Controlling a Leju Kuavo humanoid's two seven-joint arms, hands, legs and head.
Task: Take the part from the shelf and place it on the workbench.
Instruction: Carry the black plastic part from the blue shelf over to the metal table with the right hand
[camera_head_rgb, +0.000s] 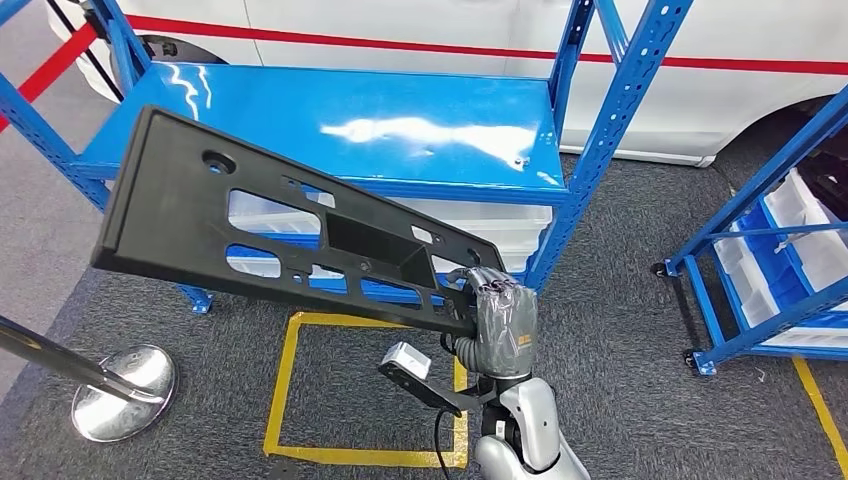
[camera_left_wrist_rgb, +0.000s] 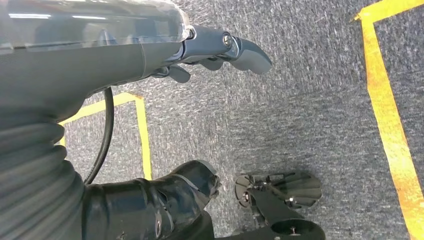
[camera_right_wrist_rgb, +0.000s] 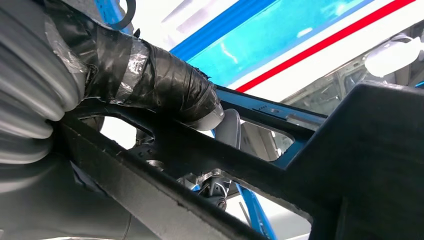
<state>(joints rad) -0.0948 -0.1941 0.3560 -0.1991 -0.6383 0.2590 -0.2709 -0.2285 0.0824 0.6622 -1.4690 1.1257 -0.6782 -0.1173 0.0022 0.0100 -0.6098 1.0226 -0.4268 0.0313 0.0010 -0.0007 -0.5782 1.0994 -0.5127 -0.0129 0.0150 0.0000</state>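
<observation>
While my right hand (camera_head_rgb: 497, 318) has its fingers (camera_right_wrist_rgb: 165, 90) wrapped tight round one end of the black part (camera_head_rgb: 270, 225), the rest sticks out to my left, tilted, in the air in front of the blue shelf (camera_head_rgb: 330, 125). My left hand (camera_left_wrist_rgb: 220, 50) hangs empty over carpet, fingers loosely apart. So I'd say pickup's done, carry's next: turn toward the workbench without clipping an upright.

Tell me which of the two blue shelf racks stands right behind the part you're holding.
The wide blue rack with the glossy bare shelf, directly behind the black part in the right hand. The other rack, far right, holds white bins.
</observation>
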